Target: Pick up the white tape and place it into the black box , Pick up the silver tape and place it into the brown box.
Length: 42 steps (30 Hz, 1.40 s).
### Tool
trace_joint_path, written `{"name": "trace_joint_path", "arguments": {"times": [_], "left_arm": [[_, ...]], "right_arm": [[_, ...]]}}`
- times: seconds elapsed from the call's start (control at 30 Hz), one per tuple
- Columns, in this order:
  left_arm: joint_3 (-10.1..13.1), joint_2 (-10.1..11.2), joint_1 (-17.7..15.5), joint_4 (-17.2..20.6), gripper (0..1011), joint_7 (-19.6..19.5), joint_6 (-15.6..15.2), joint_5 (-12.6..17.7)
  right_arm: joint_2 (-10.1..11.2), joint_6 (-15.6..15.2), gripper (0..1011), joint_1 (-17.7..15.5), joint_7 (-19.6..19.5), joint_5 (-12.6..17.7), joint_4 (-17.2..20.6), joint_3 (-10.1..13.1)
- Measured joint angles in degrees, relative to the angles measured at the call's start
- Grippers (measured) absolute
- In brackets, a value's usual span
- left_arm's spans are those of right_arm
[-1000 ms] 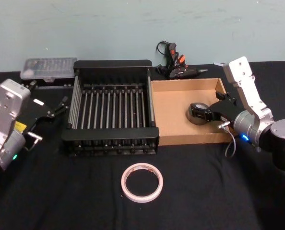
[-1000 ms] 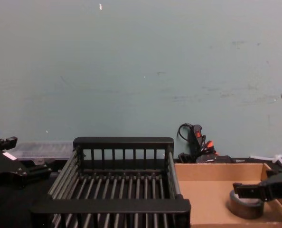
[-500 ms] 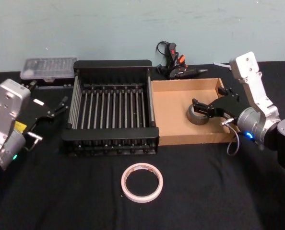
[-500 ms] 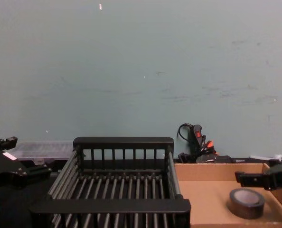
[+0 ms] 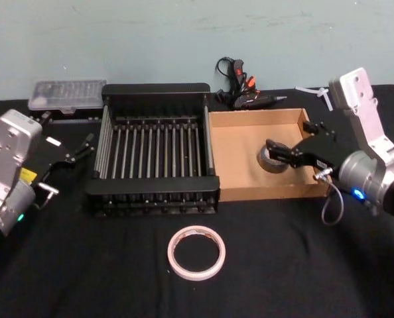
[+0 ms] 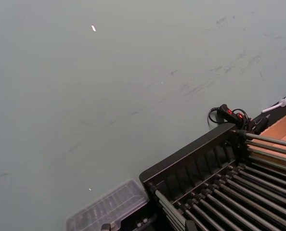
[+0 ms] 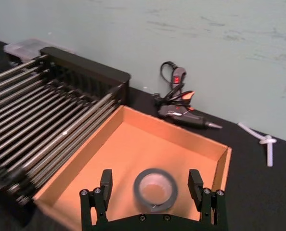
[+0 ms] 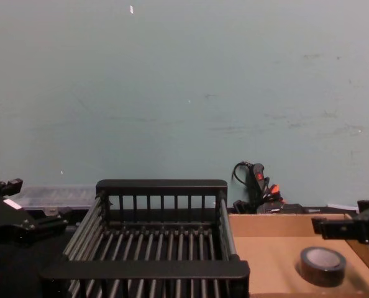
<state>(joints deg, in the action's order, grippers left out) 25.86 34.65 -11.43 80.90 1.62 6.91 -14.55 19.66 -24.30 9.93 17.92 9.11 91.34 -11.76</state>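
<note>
Compared with a second ago, when its fingers straddled the silver tape (image 5: 271,159) low inside the brown box (image 5: 237,159), the right gripper (image 7: 153,190) has lifted and pulled back toward the robot's right, and the roll lies flat and free on the cardboard floor. In the right wrist view the two fingers (image 7: 106,182) stand wide apart above the roll, one on each side, touching nothing; the chest view confirms this, with the gripper well above the roll. The roll sits toward the right half of the box, apart from the walls, so this half of the task appears complete, and the raised, spread fingers suit a clean exit over the low box wall without dragging the roll. The white tape (image 5: 196,252) rests flat on the black cloth, in front of the black box (image 5: 156,91) and nearer the robot, untouched. That crate is empty, with its slatted floor exposed. The left gripper (image 5: 85,147) is parked just beside the left wall of the crate, its fingers wide open and holding nothing; being the nearer arm to the crate, it is likely placed there to take the white roll. A glue gun (image 5: 240,86) and a clear plastic case (image 5: 67,94) lie behind the boxes against the wall, clear of the work.
</note>
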Motion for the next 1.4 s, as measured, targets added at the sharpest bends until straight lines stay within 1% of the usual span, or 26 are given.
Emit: {"name": "trace_joint_path", "arguments": {"times": [0.03,0.07,0.27,0.3,0.4,0.6,0.93,1.13,1.4], "left_arm": [[0.0,0.0,0.0,0.0,1001,0.0,0.0,0.0],[0.0,0.0,0.0,0.0,1001,0.0,0.0,0.0],[0.0,0.0,0.0,0.0,1001,0.0,0.0,0.0],[0.0,0.0,0.0,0.0,1001,0.0,0.0,0.0],[0.0,0.0,0.0,0.0,1001,0.0,0.0,0.0],[0.0,0.0,0.0,0.0,1001,0.0,0.0,0.0],[0.0,0.0,0.0,0.0,1001,0.0,0.0,0.0],[0.0,0.0,0.0,0.0,1001,0.0,0.0,0.0],[0.0,0.0,0.0,0.0,1001,0.0,0.0,0.0]], "right_arm": [[0.3,-0.5,1002,-0.5,0.1,0.2,0.8,0.0],[0.7,-1.6,1002,-1.4,0.3,0.6,2.4,0.1],[2.1,-5.4,1002,-4.2,0.8,1.8,6.6,-0.1],[2.4,-6.6,1002,-4.9,0.9,2.0,7.7,-0.3],[2.9,-8.8,1002,-5.9,1.0,2.4,9.3,-0.9],[3.2,-12.3,1002,-7.3,1.0,2.9,11.3,-2.2],[3.3,-15.8,1002,-7.9,1.6,3.0,12.7,-4.9],[3.1,-16.7,1002,-7.5,2.1,2.9,12.6,-6.4],[2.9,-16.9,1002,-6.0,3.3,1.8,11.5,-9.4]]}}
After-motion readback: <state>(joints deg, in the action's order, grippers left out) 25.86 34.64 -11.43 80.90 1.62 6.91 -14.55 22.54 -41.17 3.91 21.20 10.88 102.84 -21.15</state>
